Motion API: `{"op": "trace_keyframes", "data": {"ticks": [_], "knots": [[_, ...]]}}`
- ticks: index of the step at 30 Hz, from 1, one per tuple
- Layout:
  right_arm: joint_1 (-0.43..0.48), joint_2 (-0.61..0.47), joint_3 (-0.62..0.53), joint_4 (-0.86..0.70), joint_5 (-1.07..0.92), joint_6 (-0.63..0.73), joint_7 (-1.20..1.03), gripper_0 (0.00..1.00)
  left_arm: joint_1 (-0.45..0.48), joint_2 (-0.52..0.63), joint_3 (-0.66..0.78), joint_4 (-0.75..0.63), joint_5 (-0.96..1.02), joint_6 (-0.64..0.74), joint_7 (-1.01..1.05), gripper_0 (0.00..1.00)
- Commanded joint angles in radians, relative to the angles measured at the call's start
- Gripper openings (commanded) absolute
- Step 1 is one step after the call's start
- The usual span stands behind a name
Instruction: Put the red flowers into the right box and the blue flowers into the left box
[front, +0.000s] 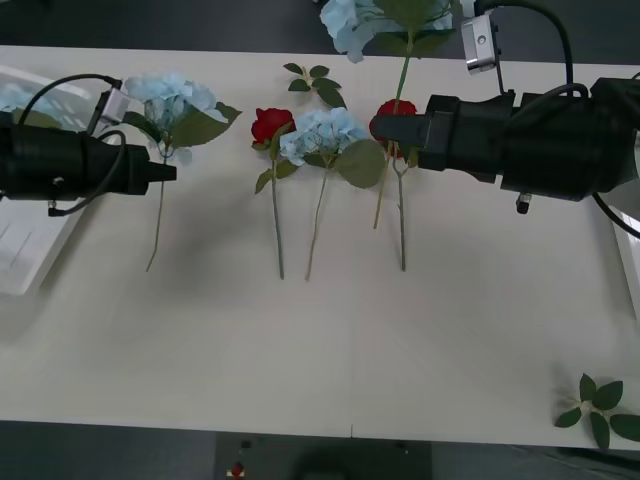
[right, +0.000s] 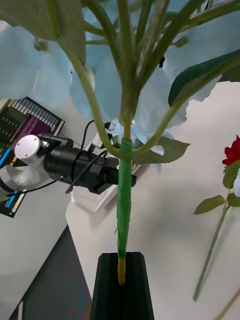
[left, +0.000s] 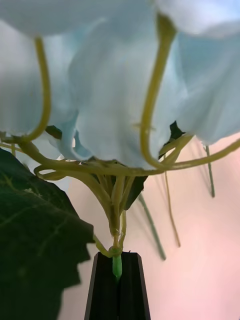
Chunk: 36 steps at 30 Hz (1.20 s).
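A cream table (front: 330, 370) is seen from above with flowers laid in a row. The right gripper (right: 120, 280), over the table's right half, is clamped on the stem of a blue flower (front: 375, 22) whose bloom is held up at the far edge; the black fingers (right: 136, 292) are pressed together partway along the stem. The left gripper (left: 118, 285), at the table's left, is clenched on the stem of a second blue flower (front: 172, 98), just under its bloom. Between the arms a red flower (front: 270, 125) is lying beside a third blue flower (front: 325, 132), touching it; another red flower (front: 390, 118) is partly hidden by the right gripper. The left box (front: 28, 250) is placed at the left edge, under the left arm. A leaf sprig (front: 600, 408) is lying at the near right corner.
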Motion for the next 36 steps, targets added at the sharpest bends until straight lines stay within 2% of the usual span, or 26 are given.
{"op": "trace_keyframes", "data": {"ticks": [1,8,13,20,30,36], "knots": [[-0.019,0.029,-0.028,-0.026,0.001,-0.009,0.032,0.0,-0.047,0.058,0.122,-0.015,-0.121,0.122,-0.024,0.0],[-0.021,0.032,0.033,-0.043,0.001,-0.021,0.037,0.0,-0.047,0.132,0.375,-0.015,-0.364,0.411,0.009,0.0],[-0.021,0.033,0.12,-0.094,0.001,-0.138,0.038,0.0,-0.045,0.19,0.518,-0.015,-0.468,0.498,0.019,0.0],[-0.039,0.055,0.165,-0.127,0.001,-0.188,0.043,0.0,-0.045,0.227,0.687,-0.018,-0.692,0.515,0.006,0.0],[-0.125,0.09,0.26,-0.138,-0.002,-0.343,0.041,0.0,-0.044,0.255,0.707,-0.028,-1.008,0.48,0.006,0.0],[-0.13,0.089,0.285,-0.141,-0.002,-0.358,0.048,0.0,-0.001,0.236,0.667,-0.024,-1.086,0.297,0.025,0.0]]}}
